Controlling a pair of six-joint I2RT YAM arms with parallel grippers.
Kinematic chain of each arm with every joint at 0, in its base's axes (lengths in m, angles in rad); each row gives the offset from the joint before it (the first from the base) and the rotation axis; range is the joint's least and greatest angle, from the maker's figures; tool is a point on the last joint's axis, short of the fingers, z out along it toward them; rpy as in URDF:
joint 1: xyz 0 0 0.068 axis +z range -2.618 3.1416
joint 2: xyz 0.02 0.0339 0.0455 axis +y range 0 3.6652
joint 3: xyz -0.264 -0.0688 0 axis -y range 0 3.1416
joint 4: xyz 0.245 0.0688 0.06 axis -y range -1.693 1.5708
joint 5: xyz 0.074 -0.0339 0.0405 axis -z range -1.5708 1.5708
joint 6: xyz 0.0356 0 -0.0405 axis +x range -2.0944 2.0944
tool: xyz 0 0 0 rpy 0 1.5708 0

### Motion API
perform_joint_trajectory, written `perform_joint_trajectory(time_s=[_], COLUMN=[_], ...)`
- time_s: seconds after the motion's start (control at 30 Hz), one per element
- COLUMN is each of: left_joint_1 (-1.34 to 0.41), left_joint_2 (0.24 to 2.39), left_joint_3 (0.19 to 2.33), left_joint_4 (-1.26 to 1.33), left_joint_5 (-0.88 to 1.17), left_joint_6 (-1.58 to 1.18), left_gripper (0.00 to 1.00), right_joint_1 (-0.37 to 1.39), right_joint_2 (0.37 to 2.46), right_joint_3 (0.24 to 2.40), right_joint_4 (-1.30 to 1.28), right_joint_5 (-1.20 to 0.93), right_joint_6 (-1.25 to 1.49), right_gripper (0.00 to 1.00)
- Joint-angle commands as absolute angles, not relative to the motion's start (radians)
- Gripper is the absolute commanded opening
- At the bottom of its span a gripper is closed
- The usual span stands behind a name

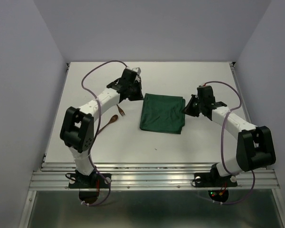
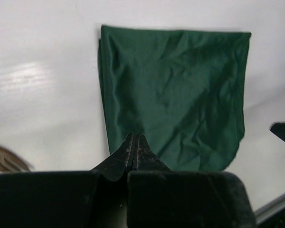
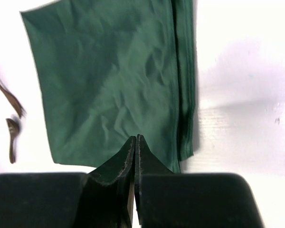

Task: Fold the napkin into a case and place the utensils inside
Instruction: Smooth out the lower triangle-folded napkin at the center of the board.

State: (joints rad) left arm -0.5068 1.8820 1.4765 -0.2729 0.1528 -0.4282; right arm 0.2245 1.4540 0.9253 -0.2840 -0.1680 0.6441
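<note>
White enclosure walls (image 1: 28, 71) close in the tabletop (image 1: 190, 147) on the left, far and right sides, and an aluminium rail (image 1: 152, 179) runs along its near edge, where both arm bases are bolted. A purple cable (image 1: 92, 73) loops above the left arm. The small wooden fork (image 1: 120, 113) and the reddish-brown wooden spoon (image 1: 111, 120) lie close together on the bare surface left of the napkin (image 1: 162, 113), beside the left forearm and apart from the cloth.

The napkin lies about mid-tabletop, between the two arms. The left end effector (image 1: 135, 90) sits at its far-left corner, the fingers pressed together, and in the wrist view their tip overlaps the cloth's edge. The right end effector (image 1: 187, 108) sits at the napkin's right edge toward the far corner, its fingers likewise pressed together with the tip over the border. Neither tip touches the fabric.

The napkin is a plain dark green cloth, folded into a flat rectangle. It is softly creased across the top, and stacked layers show along its right edge.
</note>
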Motion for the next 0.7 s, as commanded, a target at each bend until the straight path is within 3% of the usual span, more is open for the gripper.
perform_joint_trajectory(time_s=[0.0, 0.27, 0.57, 0.67], left_joint_1=[-0.522, -0.545, -0.566, -0.565], left_joint_2=[1.724, 1.692, 1.756, 1.689], left_joint_3=[1.324, 1.054, 0.995, 1.02], left_joint_4=[-0.325, -0.229, -0.182, -0.231], left_joint_5=[0.193, 0.334, 0.305, 0.249], left_joint_6=[-0.422, -0.451, -0.468, -0.454], left_gripper=[0.0, 0.0, 0.0, 0.0], right_joint_1=[0.245, 0.265, 0.284, 0.284], right_joint_2=[1.433, 1.502, 1.542, 1.517], right_joint_3=[0.873, 0.815, 0.804, 0.815], right_joint_4=[-0.308, -0.259, -0.253, -0.268], right_joint_5=[-0.196, -0.21, -0.199, -0.184], right_joint_6=[0.675, 0.687, 0.68, 0.675], right_gripper=[0.03, 0.03, 0.03, 0.03])
